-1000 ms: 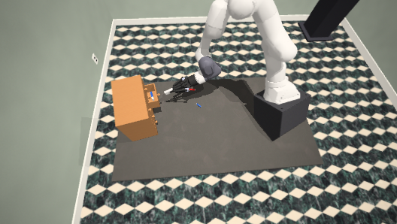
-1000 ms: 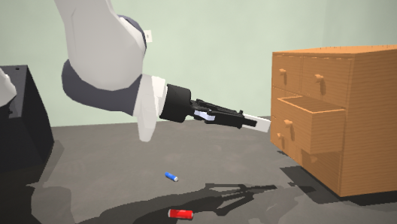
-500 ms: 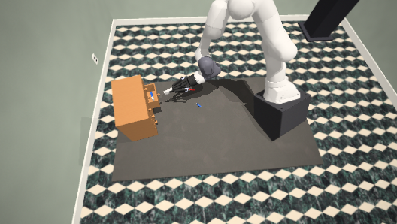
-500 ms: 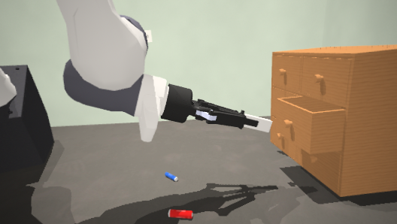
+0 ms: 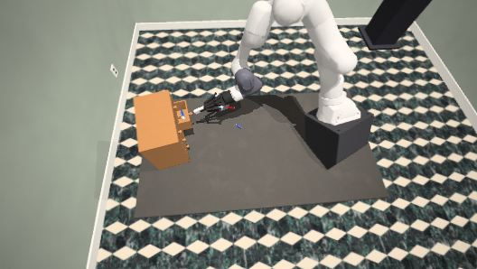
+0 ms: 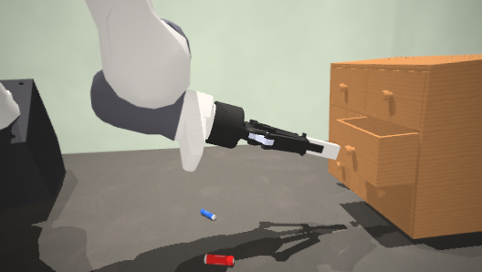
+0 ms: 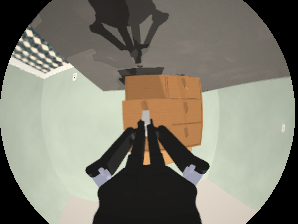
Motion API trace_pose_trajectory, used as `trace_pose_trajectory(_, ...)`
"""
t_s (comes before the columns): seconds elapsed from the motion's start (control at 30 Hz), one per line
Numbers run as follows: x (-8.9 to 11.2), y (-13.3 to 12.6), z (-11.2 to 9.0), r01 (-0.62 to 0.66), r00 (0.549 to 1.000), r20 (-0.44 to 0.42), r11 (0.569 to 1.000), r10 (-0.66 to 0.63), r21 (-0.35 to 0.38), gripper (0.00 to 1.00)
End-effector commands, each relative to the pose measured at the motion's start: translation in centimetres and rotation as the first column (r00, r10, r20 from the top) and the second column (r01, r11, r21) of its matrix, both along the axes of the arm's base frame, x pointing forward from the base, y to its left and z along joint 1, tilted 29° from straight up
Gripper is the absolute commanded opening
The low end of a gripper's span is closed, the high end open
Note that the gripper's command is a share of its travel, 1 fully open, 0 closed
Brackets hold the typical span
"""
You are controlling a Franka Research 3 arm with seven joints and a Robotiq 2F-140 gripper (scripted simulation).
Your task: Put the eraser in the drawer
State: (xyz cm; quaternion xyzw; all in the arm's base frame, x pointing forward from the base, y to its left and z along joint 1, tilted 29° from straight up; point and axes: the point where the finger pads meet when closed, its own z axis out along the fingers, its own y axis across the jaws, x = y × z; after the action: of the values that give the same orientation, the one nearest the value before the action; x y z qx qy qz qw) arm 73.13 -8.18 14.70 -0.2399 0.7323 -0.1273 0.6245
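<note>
The orange wooden chest (image 5: 160,129) stands at the left of the dark mat and also shows in the exterior view (image 6: 402,137). Its right middle-row drawer (image 6: 379,151) is pulled partly out. In the top view a small blue and white thing (image 5: 182,113), apparently the eraser, lies inside that drawer. My gripper (image 6: 326,149) is shut and empty, stretched level toward the drawer front, with its white tips right at the front beside the knob (image 6: 349,151). The wrist view shows my shut fingers (image 7: 145,121) pointing at the chest.
A small blue cylinder (image 6: 207,214) lies on the mat under my arm, also in the top view (image 5: 238,126). A red cylinder (image 6: 219,260) lies nearer the camera. The black robot base (image 5: 339,135) stands at the right. The other drawers are shut.
</note>
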Motion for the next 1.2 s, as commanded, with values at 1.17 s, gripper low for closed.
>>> trace_pose_trajectory(1.17,5.2,1.6,0.4,0.005,1.000,-0.008,1.000,-0.005,0.011,0.10)
